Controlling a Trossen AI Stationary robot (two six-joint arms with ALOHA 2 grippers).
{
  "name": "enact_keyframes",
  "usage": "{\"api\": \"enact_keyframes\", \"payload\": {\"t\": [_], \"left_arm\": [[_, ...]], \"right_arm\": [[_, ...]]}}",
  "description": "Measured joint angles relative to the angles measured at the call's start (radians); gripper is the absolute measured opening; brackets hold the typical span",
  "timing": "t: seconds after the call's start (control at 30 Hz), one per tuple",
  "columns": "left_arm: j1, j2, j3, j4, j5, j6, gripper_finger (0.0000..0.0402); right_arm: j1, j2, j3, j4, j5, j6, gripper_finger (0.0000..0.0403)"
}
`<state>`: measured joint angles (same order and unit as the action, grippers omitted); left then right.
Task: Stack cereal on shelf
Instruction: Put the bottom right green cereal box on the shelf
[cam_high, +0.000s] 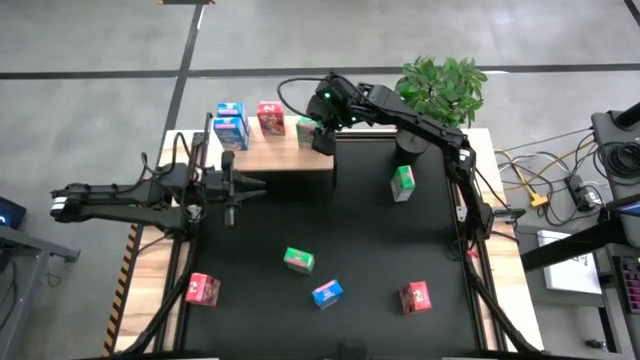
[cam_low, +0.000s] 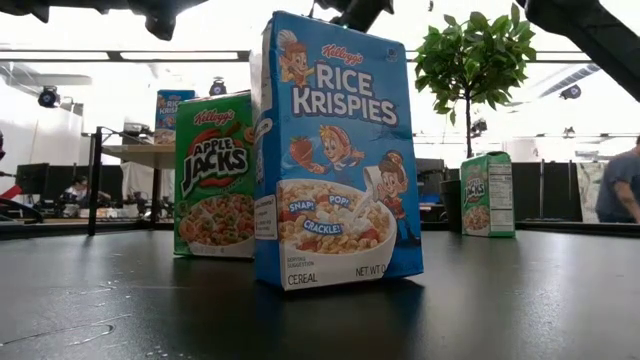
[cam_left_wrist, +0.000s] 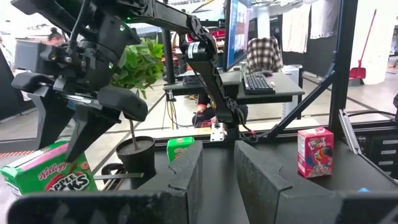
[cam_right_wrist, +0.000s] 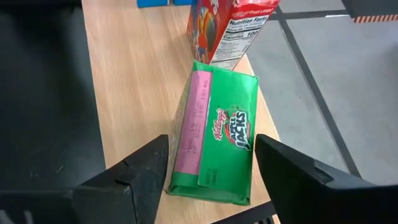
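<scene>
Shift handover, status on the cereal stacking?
Right gripper open over green Apple Jacks box on shelf. Left gripper idle over the mat. Nothing blocking.

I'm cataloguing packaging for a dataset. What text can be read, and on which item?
"Kellogg's RICE KRISPIES", "SNAP! CRACKLE! POP!", "CEREAL": blue box.
"Kellogg's APPLE JACKS": green box beside it; also green box on the shelf.
"Nutrition Facts", "Calories": red box.
Other print: too small.
</scene>
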<state>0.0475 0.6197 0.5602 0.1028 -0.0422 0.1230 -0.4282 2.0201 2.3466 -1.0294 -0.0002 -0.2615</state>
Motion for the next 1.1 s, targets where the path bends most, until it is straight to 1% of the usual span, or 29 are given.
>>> {"api": "enact_keyframes", "payload": {"t": [0.2,0.4,0.6,0.77,0.87,1.03,1.1], "left_arm": [[0.0,0.0,-0.002,-0.015,0.0,0.0,0.0076],[0.0,0.008,-0.023,-0.017,0.0,0.016,0.0076],[0.0,0.006,-0.023,-0.033,0.0,0.018,0.0076],[0.0,0.008,-0.023,-0.035,0.0,0.022,0.0076],[0.0,0.013,-0.023,-0.037,0.0,0.023,0.0076],[0.0,0.021,-0.023,-0.038,0.0,0.023,0.0076],[0.0,0.021,-0.023,-0.039,0.0,0.023,0.0076]], "right_arm": [[0.0,-0.005,0.007,0.002,0.0,0.007,0.0238],[0.013,-0.056,0.009,0.019,0.002,0.047,0.023],[0.08,-0.094,0.01,0.015,-0.001,0.07,0.0199],[0.155,-0.079,0.005,-0.05,0.008,0.077,0.0151],[0.185,-0.049,-0.001,-0.093,0.08,0.095,0.0117],[0.203,0.0,-0.007,-0.124,0.285,0.099,0.0058],[0.2,0.021,-0.007,-0.111,0.324,0.083,0.0038]]}}
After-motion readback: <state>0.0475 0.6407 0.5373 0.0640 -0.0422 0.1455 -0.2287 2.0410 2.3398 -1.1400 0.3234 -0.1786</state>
